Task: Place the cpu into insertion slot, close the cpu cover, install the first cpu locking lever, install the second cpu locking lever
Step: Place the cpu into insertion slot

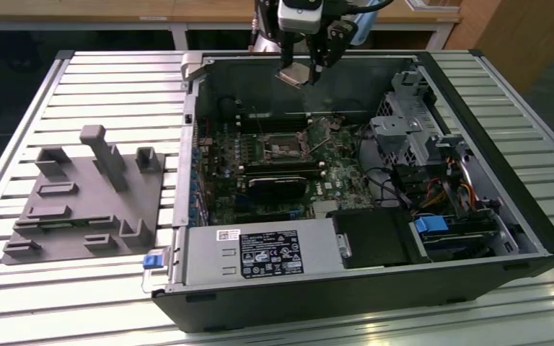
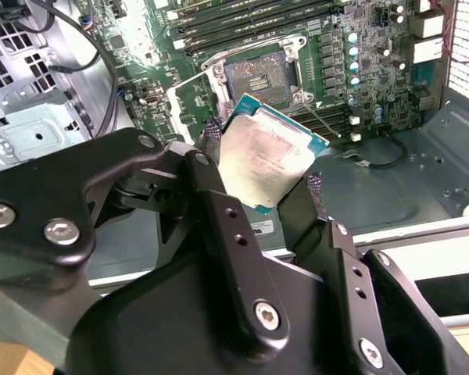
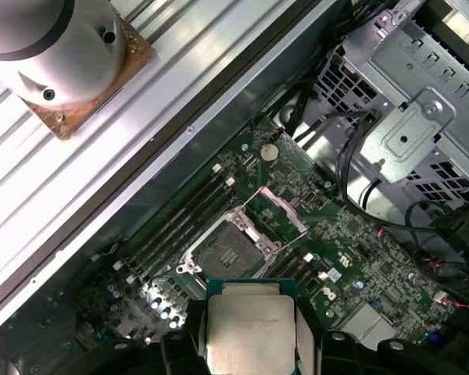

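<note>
You have the gripper (image 1: 303,71) poised high over the open computer case (image 1: 354,299), pointing down and clamped on the tilted cpu (image 2: 267,160). The insertion slot (image 2: 256,78) lies well below, its cpu cover (image 3: 275,212) raised.

Exterior view: high, well back from the insertion slot (image 1: 282,147), looking steeply down. Both my wrist views ride above the insertion slot (image 2: 257,76) (image 3: 233,248), nearer, facing down; all share it.

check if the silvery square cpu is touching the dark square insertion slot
Apart. The exterior view shows the silvery square cpu, held by the claw, high above the dark square insertion slot.
</note>
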You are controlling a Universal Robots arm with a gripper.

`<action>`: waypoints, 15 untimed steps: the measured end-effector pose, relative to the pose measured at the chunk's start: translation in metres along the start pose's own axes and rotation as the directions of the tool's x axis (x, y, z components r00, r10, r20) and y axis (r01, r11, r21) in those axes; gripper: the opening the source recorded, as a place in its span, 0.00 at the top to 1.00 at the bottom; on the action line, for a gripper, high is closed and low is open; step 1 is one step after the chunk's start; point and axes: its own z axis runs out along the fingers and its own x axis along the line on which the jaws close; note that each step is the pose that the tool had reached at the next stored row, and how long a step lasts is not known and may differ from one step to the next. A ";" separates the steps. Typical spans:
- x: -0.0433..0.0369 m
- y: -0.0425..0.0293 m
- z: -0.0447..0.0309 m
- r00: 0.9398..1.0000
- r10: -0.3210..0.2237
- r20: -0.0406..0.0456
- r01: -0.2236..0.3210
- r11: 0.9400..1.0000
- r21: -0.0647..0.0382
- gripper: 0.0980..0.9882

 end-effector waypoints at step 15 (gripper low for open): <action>0.0000 0.0000 0.0005 0.999 0.044 0.004 -0.044 0.999 -0.001 0.50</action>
